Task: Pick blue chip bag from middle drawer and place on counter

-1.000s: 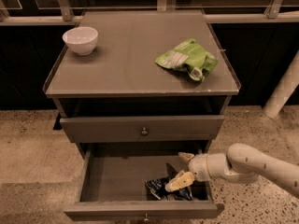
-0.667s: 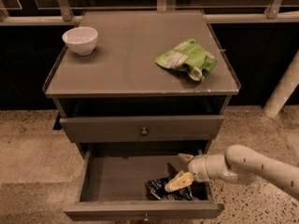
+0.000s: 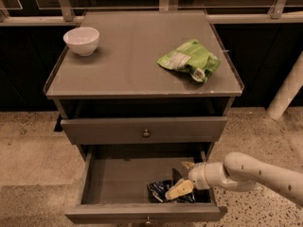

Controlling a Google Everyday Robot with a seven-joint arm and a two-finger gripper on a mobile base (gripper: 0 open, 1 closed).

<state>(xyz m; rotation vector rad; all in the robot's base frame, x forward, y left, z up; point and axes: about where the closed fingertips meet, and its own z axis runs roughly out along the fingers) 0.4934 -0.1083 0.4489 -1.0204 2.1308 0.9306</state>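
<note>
The middle drawer (image 3: 118,178) is pulled open below the shut top drawer (image 3: 142,129). The blue chip bag (image 3: 161,190), crumpled dark blue foil, lies at the drawer's front right. My gripper (image 3: 179,183) comes in from the right on a white arm and sits inside the drawer right over the bag; one pale finger lies across the bag and the other stands behind it. The counter (image 3: 128,56) is the grey cabinet top above.
A white bowl (image 3: 81,40) stands at the counter's back left. A bright green bag (image 3: 189,60) lies on the counter's right side. A white post (image 3: 286,91) stands to the cabinet's right. The floor is speckled stone.
</note>
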